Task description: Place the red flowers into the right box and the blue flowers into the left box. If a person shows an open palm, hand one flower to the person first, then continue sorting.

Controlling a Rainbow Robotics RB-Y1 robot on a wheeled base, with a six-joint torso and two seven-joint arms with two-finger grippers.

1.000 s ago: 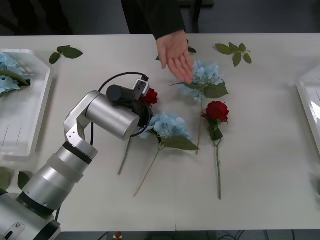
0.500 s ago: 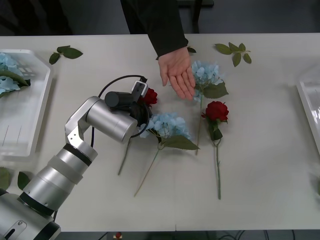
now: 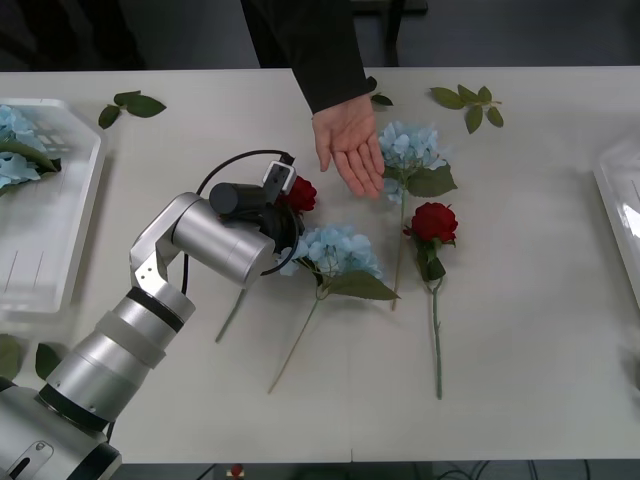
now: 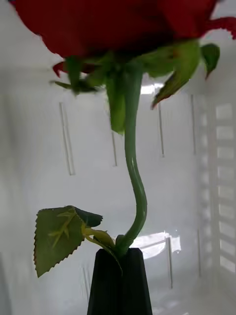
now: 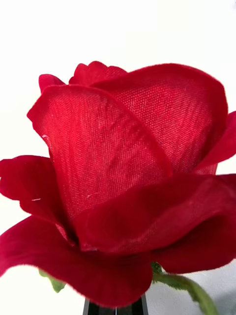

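My left gripper [image 3: 286, 206] is shut on a red rose [image 3: 301, 193] just below its head, and the rose's stem [image 3: 231, 316] trails out under my wrist. In the left wrist view the rose head [image 5: 128, 182] sits right above the closed black fingers [image 5: 115, 307]. A person's open palm [image 3: 350, 150] hovers just beyond this rose. Two blue flowers [image 3: 336, 250] [image 3: 410, 148] and another red rose [image 3: 433, 221] lie on the table. My right gripper [image 4: 120, 275] is shut on a rose stem [image 4: 133, 187] over the white right box [image 4: 39, 147]. The left box [image 3: 45, 250] holds blue flowers [image 3: 14, 140].
Loose green leaf sprigs lie at the back left [image 3: 131, 103] and back right [image 3: 466, 100]. A few leaves [image 3: 20, 357] rest near my left arm's base. The right box's rim [image 3: 618, 200] shows at the table's right edge. Bare table lies toward the front right.
The person's hand has stayed palm-up and come slightly nearer to me. The stem of the rose in my left gripper has swung to the left.
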